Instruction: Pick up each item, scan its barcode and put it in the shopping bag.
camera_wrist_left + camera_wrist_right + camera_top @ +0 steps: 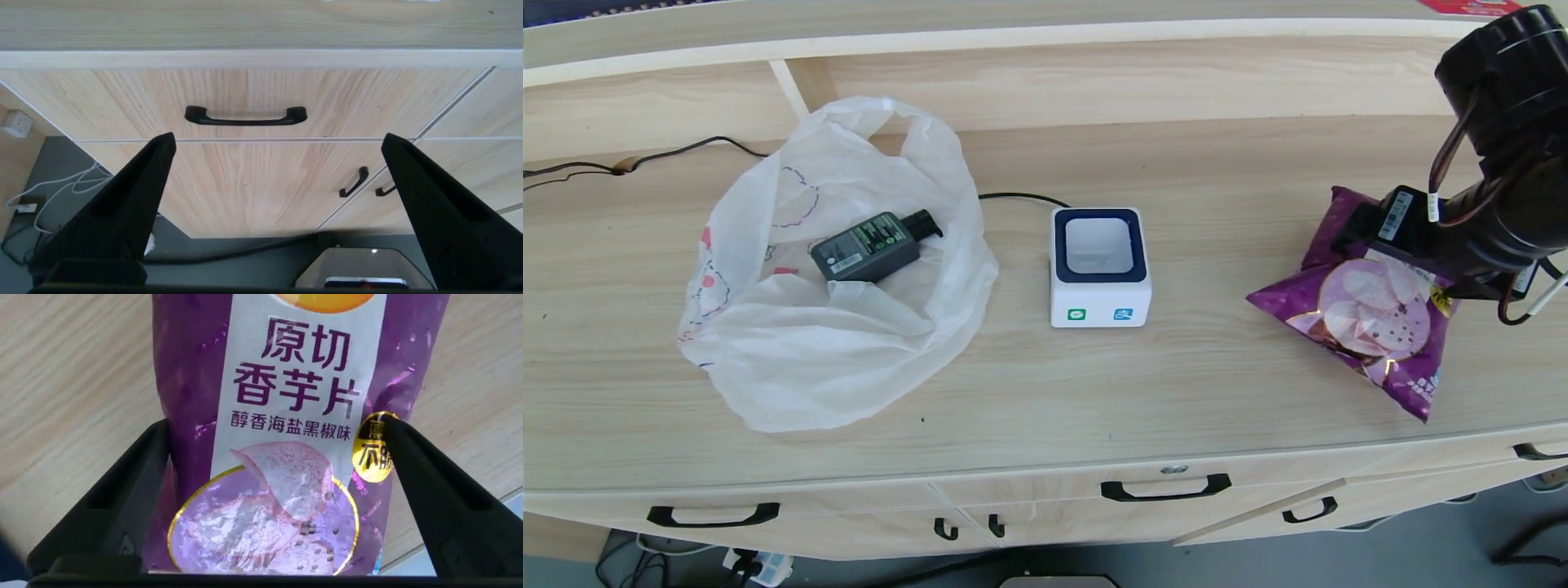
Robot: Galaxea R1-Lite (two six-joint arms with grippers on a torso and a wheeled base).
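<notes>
Nearest the head camera runs the desk (1094, 392) front edge, with black drawer handles (1165, 490) just below it. The left gripper (278, 137) hangs below that edge, facing the drawer fronts, its jaws spread wide with nothing between them.

At the desk's left the white plastic shopping bag (833, 327) lies slumped with its mouth open upward. Its near fold stops short of the front edge. Inside it a dark bottle (870, 247) lies on its side, label up. Its long axis runs roughly left to right, and the black cap points right and slightly back.

A narrow strip of bare wood separates the bag from the barcode scanner (1100, 265), a white box with a blue-rimmed window facing up. A black cable (1021, 196) leaves the scanner's back toward the bag. A raised ledge (1094, 82) closes off the rear of the desk.

To the scanner's right lies a wide bare stretch of desk. Beyond it the purple chip bag (1372, 314) lies flat and face up. Its long axis runs from back to front, and the near end slants rightward, close to the front edge. The right gripper (275, 420) sits over the chip bag's far end. Its jaws are wide apart, one on each side of the chip bag, and are not clamped on it.
</notes>
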